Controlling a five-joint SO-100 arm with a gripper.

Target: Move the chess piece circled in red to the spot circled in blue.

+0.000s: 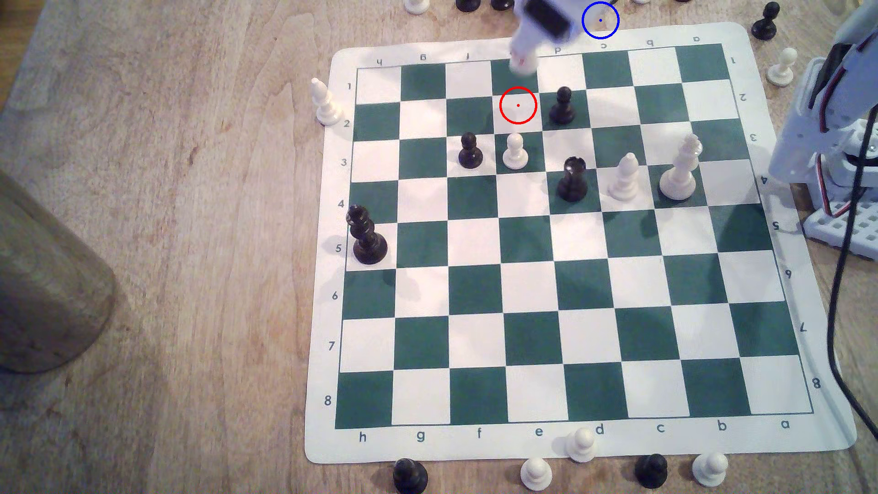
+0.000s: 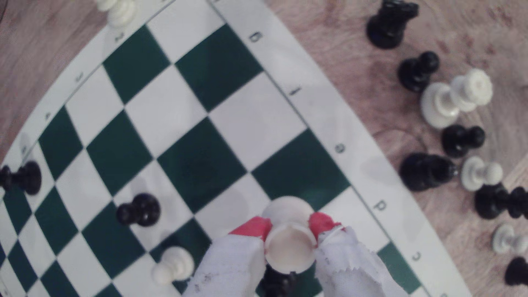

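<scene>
My gripper (image 2: pixel 290 228) pinches the white rook (image 2: pixel 288 248) by its notched top, lifted clear of the board (image 1: pixel 570 441) so it passes over neighbouring pieces toward the blue-ringed spot (image 1: pixel 600 20) on the counter (image 1: pixel 190 237).

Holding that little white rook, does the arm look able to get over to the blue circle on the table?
Probably yes. The gripper holds the white rook lifted above the board, and the blue circle is bare wood just past the board's edge, with nothing standing between them.

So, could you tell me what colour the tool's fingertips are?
Red, seen best in the wrist view, where the fingertips clamp the white rook.
</scene>
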